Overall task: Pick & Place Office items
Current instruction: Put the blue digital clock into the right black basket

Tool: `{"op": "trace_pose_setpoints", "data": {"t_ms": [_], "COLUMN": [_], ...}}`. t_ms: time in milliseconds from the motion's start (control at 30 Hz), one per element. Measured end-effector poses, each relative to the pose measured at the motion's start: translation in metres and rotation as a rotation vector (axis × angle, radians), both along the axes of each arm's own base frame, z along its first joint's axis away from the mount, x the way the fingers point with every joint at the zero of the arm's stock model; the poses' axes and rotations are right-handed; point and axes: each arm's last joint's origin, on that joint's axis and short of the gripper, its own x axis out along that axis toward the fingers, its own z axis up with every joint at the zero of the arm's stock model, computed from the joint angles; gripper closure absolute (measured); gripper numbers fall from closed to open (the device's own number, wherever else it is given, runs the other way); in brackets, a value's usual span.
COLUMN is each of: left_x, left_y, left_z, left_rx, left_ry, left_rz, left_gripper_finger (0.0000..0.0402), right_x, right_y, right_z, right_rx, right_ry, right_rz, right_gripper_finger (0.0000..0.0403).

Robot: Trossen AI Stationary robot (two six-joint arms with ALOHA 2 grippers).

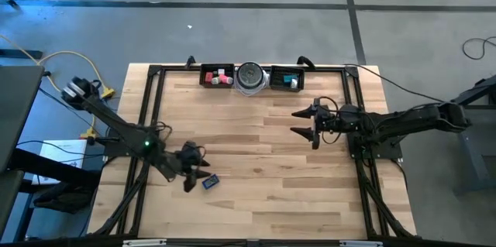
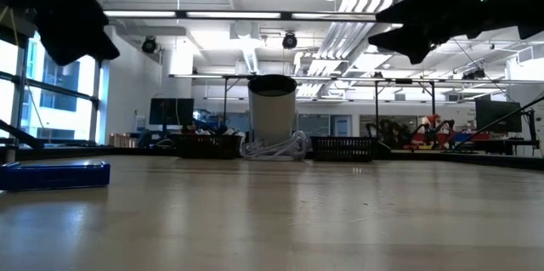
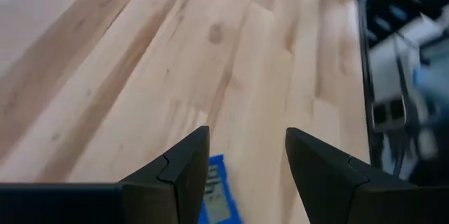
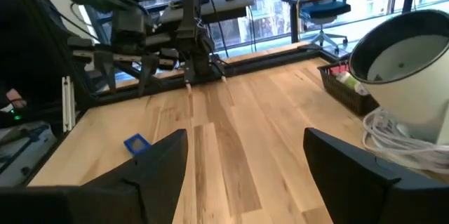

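Two arms: both over the wooden worktop (image 1: 256, 162), neither carrying anything.
Left gripper (image 1: 195, 176): held well above the near-left part of the worktop, fingers (image 3: 184, 175) spread apart and grasping nothing.
Blue flat piece (image 1: 210, 183): lies flat on the bare wood just beside the left gripper, on its right-hand side in the high view; the left wrist view shows it (image 3: 217, 197) on the wood just ahead of that gripper, peeping out beside one finger.
Right gripper (image 1: 304, 121): held above the worktop on the right side, well apart from the blue piece, pointing toward the middle; fingers (image 4: 151, 168) released wide, nothing between them.
Left tray (image 1: 218, 76): black, at the far edge; red and pink blocks (image 1: 221, 77) lie in it, with a pale bit among them.
Right tray (image 1: 287, 79): black, at the far edge; a teal block (image 1: 291, 80) lies inside.
Round disc (image 1: 251, 76): silver-grey from above, standing between the two trays; a white cable (image 4: 396, 140) is coiled at its foot.
Low view: blue piece (image 2: 55, 174) sits at the left of the wood, the trays and the round container far behind it.
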Motion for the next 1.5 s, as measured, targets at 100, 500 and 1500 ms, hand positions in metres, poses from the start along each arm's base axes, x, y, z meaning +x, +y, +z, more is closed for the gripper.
{"op": "trace_pose_setpoints", "data": {"t_ms": [100,500,1500], "left_x": [0.012,0.024,0.087], "left_y": [-0.006,-0.01,-0.023], "left_z": [0.004,0.016,-0.009], "left_rx": [-0.092,-0.093,-0.166], "left_ry": [0.023,0.443,0.809], "left_rz": [0.092,0.284,0.163], "left_gripper_finger": [0.0218,0.0218,0.0219], "right_x": [0.0,-0.001,-0.002], "right_y": [0.0,0.0,0.019], "right_z": [0.0,-0.009,-0.011], "right_rx": [-0.01,-0.053,0.016], "right_ry": [0.002,0.105,0.114], "right_rz": [0.004,0.02,0.124], "right_gripper_finger": [0.0131,0.0131,0.0131]}}
